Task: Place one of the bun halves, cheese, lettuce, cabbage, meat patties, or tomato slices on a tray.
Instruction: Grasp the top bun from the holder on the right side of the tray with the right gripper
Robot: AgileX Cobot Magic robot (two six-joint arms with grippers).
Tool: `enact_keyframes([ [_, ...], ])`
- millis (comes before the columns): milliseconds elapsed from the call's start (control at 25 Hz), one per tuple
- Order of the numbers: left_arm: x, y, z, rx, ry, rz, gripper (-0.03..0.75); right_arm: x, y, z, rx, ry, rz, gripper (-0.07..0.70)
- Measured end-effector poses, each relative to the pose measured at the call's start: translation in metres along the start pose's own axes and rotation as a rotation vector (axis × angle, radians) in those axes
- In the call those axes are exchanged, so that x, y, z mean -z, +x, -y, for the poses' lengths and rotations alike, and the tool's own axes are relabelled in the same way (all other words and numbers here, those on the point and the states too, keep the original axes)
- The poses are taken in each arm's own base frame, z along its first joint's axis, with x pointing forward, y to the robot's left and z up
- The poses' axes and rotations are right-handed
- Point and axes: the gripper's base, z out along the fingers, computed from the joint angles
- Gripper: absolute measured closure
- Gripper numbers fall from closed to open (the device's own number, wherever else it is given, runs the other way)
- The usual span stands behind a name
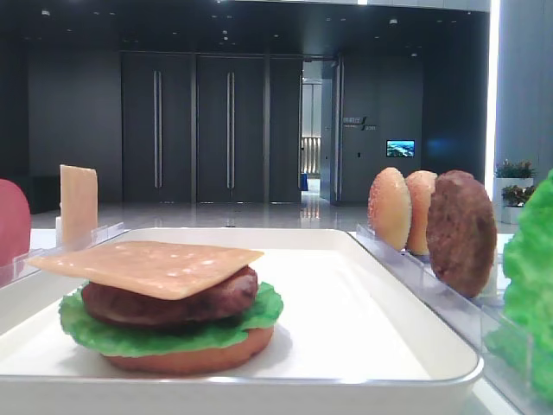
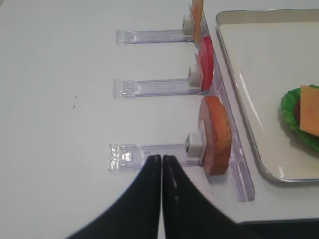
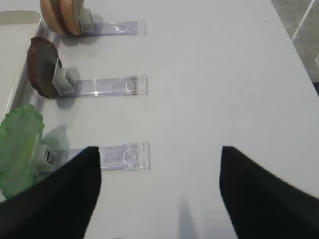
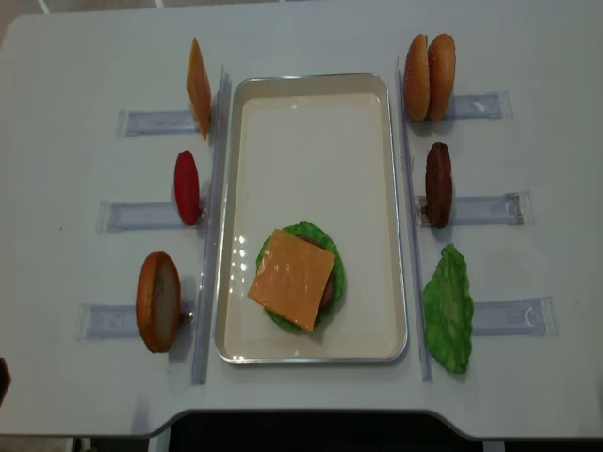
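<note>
Bun halves (image 4: 429, 77) at 1 o'clock of tray (image 4: 311, 104) | light, stiff, grab the edges | right pincer (image 3: 159, 194) wide open, empty | left pincer (image 2: 162, 164) shut, empty

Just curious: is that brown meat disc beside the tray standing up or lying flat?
Standing on edge: the meat patty sits upright in its clear rack.

- The right gripper (image 3: 159, 194) stood with its jaws wide apart above bare table (image 3: 224, 74).
- Three clear racks (image 3: 112, 85) lay in a column.
- They held bun halves (image 3: 62, 15), a meat patty (image 3: 42, 67) and lettuce (image 3: 20, 144) upright.
</note>
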Motion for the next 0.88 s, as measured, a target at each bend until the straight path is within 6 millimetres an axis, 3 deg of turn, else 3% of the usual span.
enact_keyframes([
  [360,0.000,0.000,0.000,0.000,0.000,0.000,0.722,-0.044,-0.038,0.002,-0.006,-0.003,-0.237,0.153],
  [880,0.000,0.000,0.000,0.000,0.000,0.000,0.722,-0.100,-0.136,0.005,0.003,-0.006,-0.371,0.156],
])
